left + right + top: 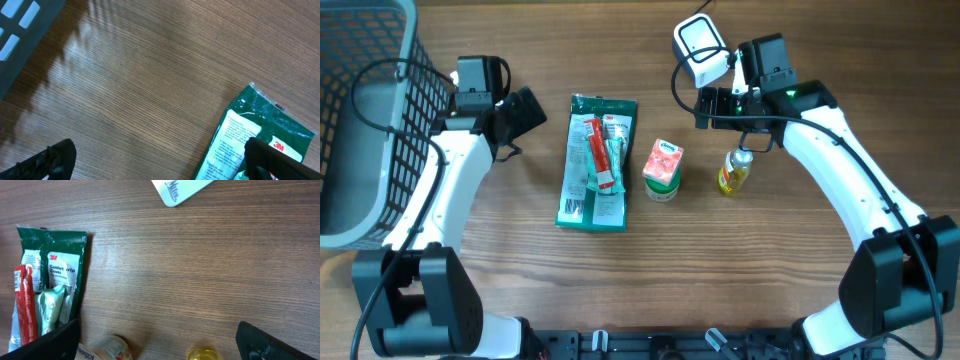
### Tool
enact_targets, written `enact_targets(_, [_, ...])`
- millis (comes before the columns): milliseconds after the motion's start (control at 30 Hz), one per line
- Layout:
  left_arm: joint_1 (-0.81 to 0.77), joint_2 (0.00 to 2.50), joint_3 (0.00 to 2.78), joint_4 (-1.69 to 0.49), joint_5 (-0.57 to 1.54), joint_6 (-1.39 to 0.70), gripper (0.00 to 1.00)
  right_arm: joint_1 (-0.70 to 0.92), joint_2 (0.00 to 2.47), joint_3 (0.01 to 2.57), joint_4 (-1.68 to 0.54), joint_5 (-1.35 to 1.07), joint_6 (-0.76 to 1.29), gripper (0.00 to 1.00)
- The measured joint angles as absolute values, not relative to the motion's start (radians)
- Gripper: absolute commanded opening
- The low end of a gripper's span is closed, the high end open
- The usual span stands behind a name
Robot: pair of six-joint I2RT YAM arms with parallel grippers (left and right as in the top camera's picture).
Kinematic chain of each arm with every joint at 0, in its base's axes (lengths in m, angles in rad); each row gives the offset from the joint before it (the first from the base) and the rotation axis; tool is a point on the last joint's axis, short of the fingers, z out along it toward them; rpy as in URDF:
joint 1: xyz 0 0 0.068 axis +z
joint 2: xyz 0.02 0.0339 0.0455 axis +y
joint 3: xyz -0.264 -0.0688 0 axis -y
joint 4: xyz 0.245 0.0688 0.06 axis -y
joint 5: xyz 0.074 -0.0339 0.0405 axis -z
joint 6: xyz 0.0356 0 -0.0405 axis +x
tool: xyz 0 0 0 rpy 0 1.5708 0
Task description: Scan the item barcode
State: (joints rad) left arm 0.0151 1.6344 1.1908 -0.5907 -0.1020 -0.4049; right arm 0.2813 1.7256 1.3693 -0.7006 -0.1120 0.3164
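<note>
Two arms come up from the near edge of the table (650, 280) on the overhead, each white forearm angling inward. The left arm (445, 190) leans up beside the grey mesh basket (365, 120). The right arm (840, 170) sweeps in from the far right, and both wrists hang over the far half of the wood. The surface is plain brown wood grain, and I see nothing of the room past it. The left gripper (528, 112) is spread wide and holds nothing. On its wrist view only bare wood lies between the fingers, with a corner of the green pack (597, 165) poking in by the right one. That pack lies flat just to the right of this gripper, apart from it, with a red tube (590, 148) lying on top. Next along the row stands a small carton (663, 168), then a yellow bottle (733, 172), also standing. The right gripper (718, 106) is likewise released, jaws wide over bare wood. The bottle sits just on its near side, not touching so far as I can tell. The bottle's cap and the carton's top show at the bottom edge of the right wrist view. Farthest out, the white scanner (700, 45) lies just beyond the right gripper, and the basket fills the far left corner.
</note>
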Motion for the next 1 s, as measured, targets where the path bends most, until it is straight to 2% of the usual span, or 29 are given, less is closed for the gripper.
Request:
enact_targets(200, [0.015, 1.634, 1.191, -0.591, -0.102, -0.405, 1.0, 0.281, 1.726, 1.369, -0.701, -0.112, 0.316, 1.0])
enact_targets(267, [0.015, 1.634, 1.191, -0.591, -0.102, -0.405, 1.0, 0.281, 1.726, 1.37, -0.713, -0.113, 0.316, 0.89])
enact_targets(333, [0.015, 1.634, 1.191, -0.59, -0.102, -0.405, 1.0, 0.275, 1.716, 1.387, -0.795, -0.116, 0.316, 0.87])
enact_targets(500, [0.015, 1.634, 1.191, -0.591, -0.102, -0.405, 1.0, 0.261, 1.59, 1.46, -1.002, -0.12, 0.317, 0.96])
enact_targets(633, [0.015, 1.634, 1.191, -0.591, -0.102, -0.405, 1.0, 0.261, 1.512, 1.478, -1.156, -0.119, 0.294, 0.96])
enact_targets(800, [0.015, 1.634, 1.191, -0.591, -0.102, -0.405, 1.0, 0.282, 1.555, 1.425, -1.143, -0.118, 0.282, 0.95])
enact_targets(900, [0.015, 1.634, 1.191, -0.591, -0.102, -0.405, 1.0, 0.302, 1.585, 1.391, -1.11, -0.117, 0.282, 0.89])
enact_targets(1000, [0.015, 1.634, 1.191, -0.591, -0.102, -0.405, 1.0, 0.318, 1.613, 1.368, -1.079, -0.107, 0.275, 0.88])
